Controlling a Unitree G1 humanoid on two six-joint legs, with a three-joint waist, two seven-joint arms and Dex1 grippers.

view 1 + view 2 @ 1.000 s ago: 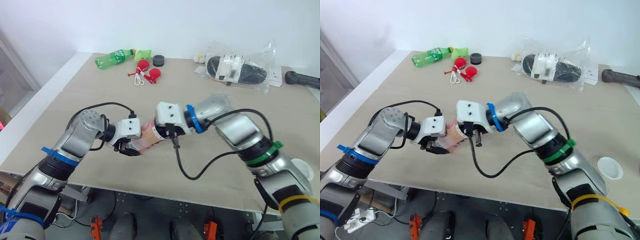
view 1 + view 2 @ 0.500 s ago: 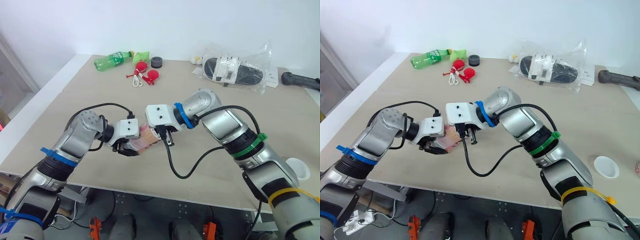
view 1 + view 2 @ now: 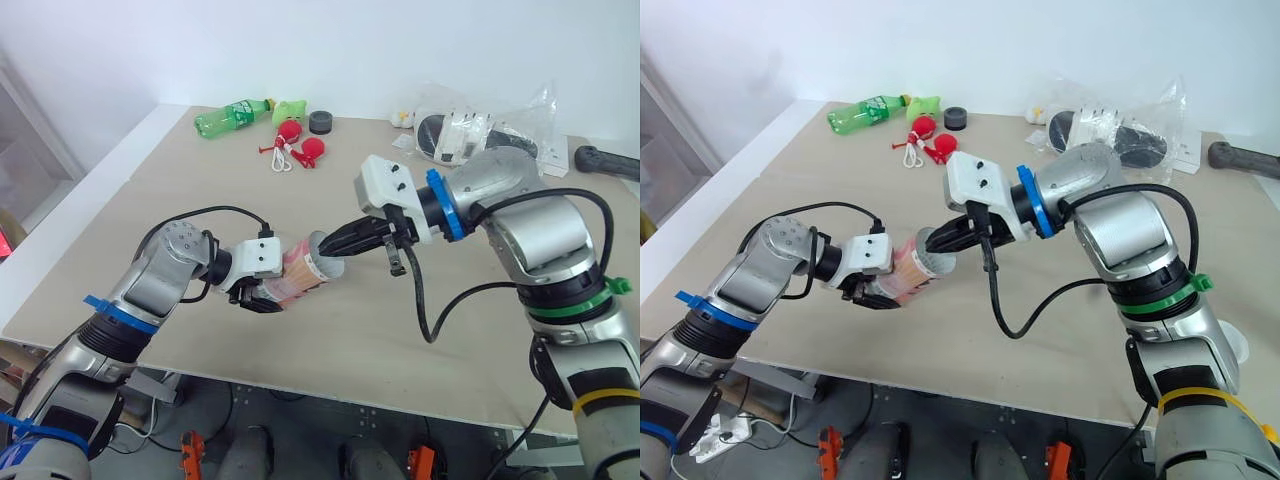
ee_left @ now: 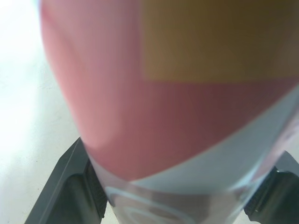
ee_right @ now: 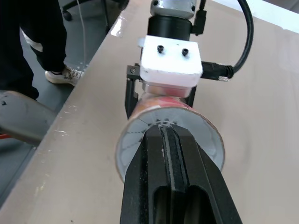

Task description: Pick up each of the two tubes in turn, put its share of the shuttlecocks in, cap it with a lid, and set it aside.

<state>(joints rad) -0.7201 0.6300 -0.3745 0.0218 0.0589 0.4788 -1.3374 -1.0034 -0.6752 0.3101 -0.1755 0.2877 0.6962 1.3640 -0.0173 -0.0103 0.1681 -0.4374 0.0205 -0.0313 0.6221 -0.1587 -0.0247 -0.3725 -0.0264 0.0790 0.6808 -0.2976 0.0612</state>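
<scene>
The left gripper (image 3: 263, 294) is clamped round the pink tube (image 3: 298, 277), holding it on its side just above the table (image 3: 200, 190) near the front edge, while the right gripper (image 3: 328, 246), its two fingers pressed together into one narrow point, has its tip right at the tube's far end. The right wrist view faces that end head-on as a white disc with fine lines fanning from its middle, and catches a person's shoe (image 5: 60, 74) on the floor beside the table; the left wrist view has the tube's pink and white wall close up between two black fingers (image 4: 70, 179).
</scene>
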